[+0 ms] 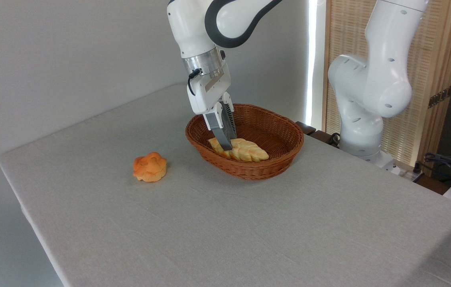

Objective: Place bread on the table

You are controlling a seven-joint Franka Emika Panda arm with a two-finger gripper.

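- While the long, pale golden leaf-shaped loaf (pixel 242 150) lies inside the brown oval wicker basket (pixel 273 165), the grey two-finger claw (pixel 226 146) reaches down onto its left end.
- Fingertips meet the bread; whether they're clamped, I can't tell.
- Off left, a small orange flower-shaped bun (pixel 150 166) sits on the grey cloth-covered table (pixel 249 231).

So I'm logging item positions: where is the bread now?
The bread lies inside the wicker basket right of centre, under the gripper, well right of the orange bun.
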